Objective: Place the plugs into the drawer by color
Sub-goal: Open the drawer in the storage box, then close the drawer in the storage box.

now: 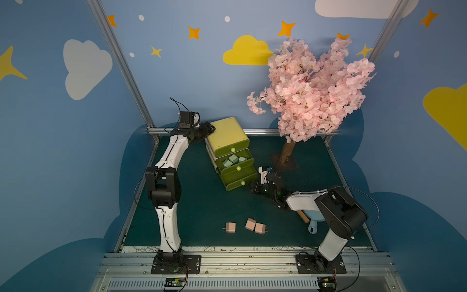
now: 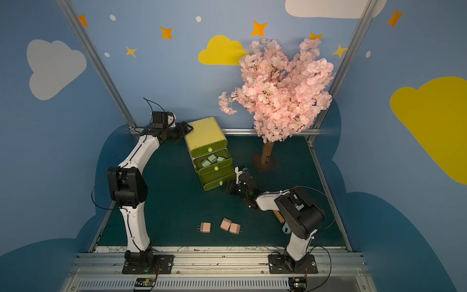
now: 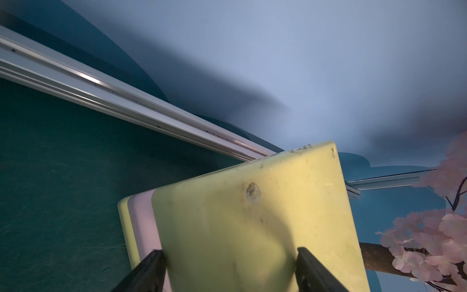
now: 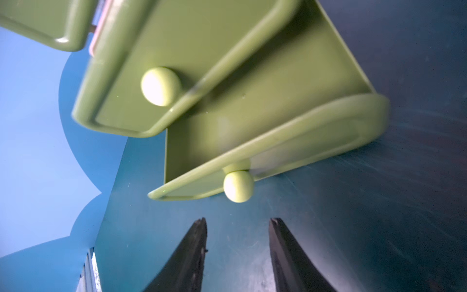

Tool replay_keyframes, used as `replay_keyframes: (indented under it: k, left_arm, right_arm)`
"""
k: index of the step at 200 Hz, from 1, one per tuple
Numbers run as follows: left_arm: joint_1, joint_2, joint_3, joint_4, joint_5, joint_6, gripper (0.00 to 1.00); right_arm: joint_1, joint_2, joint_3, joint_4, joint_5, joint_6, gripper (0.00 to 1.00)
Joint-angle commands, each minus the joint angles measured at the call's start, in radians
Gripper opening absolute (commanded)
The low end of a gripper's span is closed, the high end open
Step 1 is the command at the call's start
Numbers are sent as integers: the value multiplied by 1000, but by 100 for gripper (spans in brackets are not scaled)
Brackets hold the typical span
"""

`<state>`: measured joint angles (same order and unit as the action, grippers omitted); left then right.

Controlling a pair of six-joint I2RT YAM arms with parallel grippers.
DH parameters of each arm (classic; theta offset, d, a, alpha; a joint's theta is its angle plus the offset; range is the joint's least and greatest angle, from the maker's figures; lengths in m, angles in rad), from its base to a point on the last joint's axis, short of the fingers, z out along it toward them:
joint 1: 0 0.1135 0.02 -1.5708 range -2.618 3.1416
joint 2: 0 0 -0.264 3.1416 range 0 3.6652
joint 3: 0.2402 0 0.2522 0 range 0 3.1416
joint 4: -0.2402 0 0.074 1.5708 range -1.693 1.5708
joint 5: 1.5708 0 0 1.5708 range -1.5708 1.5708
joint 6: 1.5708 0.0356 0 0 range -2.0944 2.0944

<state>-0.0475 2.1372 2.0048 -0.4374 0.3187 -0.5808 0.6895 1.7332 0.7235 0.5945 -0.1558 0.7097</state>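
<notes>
1. Right wrist view: the right gripper (image 4: 237, 220) is held open just before the round pale knob (image 4: 238, 186) of the yellow-green plastic chest (image 4: 202, 38).
2. The left gripper (image 3: 230, 250) is apparently clamped on the chest.
3. Three pastel pink plugs (image 1: 250, 224) are seen on the teal mat (image 1: 202, 207).

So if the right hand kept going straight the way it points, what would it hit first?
Probably the pale knob of the bottom drawer: it sits just ahead of the right hand, in line with the gap between its open fingers, though depth is unclear.

No legible text, label or number anywhere.
</notes>
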Motion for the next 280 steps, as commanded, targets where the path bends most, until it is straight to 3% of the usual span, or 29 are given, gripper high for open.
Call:
replay_keyframes:
  k: [1, 42, 108, 158, 215, 280]
  left_arm:
    - [-8, 36, -41, -156, -54, 28, 81]
    - [-9, 38, -41, -160, -52, 30, 81]
    - [-10, 35, -40, -161, -54, 32, 81]
    - [-9, 33, -40, -161, -55, 32, 81]
    - [-11, 35, -43, -161, -55, 31, 81]
    - [-14, 34, -45, -170, -63, 41, 81]
  right_arm:
    - [11, -35, 57, -76, 65, -189, 44]
    - [23, -33, 173, -160, 118, -364, 42]
    - [90, 85, 330, -204, 206, -499, 38]
    - [140, 129, 339, -153, 315, -603, 38]
    - [153, 193, 368, -82, 395, -624, 39]
    - [153, 256, 464, -65, 401, -617, 39]
